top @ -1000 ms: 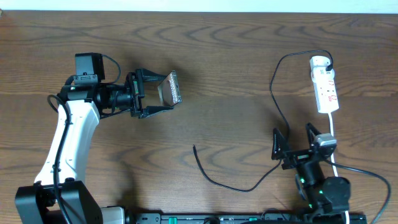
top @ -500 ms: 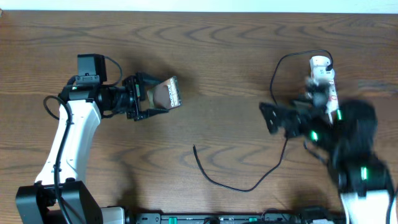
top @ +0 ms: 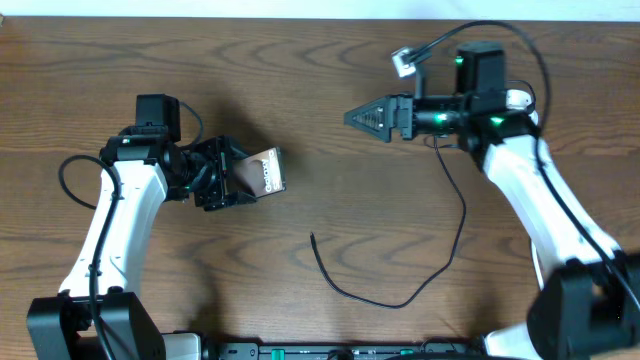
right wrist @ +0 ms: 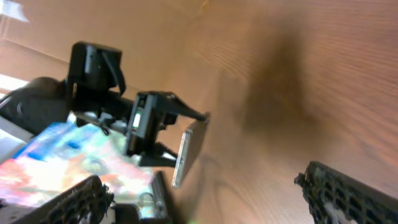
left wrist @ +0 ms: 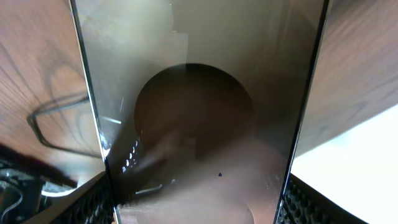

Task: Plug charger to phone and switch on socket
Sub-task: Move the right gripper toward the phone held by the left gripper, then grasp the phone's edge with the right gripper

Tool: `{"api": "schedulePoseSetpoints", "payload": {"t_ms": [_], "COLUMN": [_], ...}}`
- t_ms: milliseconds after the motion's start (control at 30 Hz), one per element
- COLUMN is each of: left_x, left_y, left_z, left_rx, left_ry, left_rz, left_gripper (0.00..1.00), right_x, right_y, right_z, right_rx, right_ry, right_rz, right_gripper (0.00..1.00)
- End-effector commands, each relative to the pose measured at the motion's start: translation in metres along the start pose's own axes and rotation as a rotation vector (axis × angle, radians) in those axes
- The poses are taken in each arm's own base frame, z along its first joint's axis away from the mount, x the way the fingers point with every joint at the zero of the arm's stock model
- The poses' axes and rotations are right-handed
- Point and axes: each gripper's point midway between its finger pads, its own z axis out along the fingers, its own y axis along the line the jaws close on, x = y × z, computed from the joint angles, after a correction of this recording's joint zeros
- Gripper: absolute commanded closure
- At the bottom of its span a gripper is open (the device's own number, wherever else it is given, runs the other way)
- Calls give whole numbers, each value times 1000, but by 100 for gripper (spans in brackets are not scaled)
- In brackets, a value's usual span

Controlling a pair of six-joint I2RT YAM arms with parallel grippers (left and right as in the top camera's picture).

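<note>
Currently the phone [top: 265, 172] is held off the table, tilted, pinched between the jaws of the left gripper [top: 240, 176]. In the left wrist view its glossy face fills the frame, so which edge carries the port cannot be told.

The charger [top: 400, 304] is not yet picked up. Its tip [top: 312, 237] lies flat on the wood, near the phone on the robot-base side. From there the cable loops away from the phone and up toward the right arm.

The right gripper [top: 352, 117] is hovering beyond the phone, pointed at it, well apart from the tip. Its fingers [right wrist: 81, 196] are spread and nothing is gripped.

The socket [top: 514, 98], farthest from the phone, is mostly covered by the right arm, and the switch state cannot be read.

Risks:
- The tip may get pushed or missed, being thin and flat on the wood.
- The phone may rotate in the pinch under insertion force.
- The plug may be jammed if misaligned.
- The cable may be snagged by the right arm.
</note>
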Motion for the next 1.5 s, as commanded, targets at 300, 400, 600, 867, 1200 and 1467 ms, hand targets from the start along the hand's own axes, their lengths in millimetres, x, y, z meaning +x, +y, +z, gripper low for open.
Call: {"api": "schedulePoseSetpoints", "payload": {"t_ms": [300,400,600,867,1200,1467], "left_x": [-27,-27,-20,-3,8,10], "left_y": [5,7,11,17,20,20], "left_z": [-1,2,7,15,20,21], "left_rx": [-4,-10,-21,-36,-43,-45], "left_ry": [-234,-280,-282,-233,-205,-196], "left_rz": [46,52,57,-12,-30,-30], "left_gripper": [93,93,93,93,93,93], "right_x": [66,80,95,112,113,117], "right_y": [-18,-19,-1,8,3,6], "right_z": [85,103,127,148,152,155], "right_rx": [-112,-77,-89,-57,-11,-14], "right_ry": [251,283,318,348,340,350], "right_rz": [170,160,87,63,97,90], "right_gripper": [1,2,2,2,23,34]}}
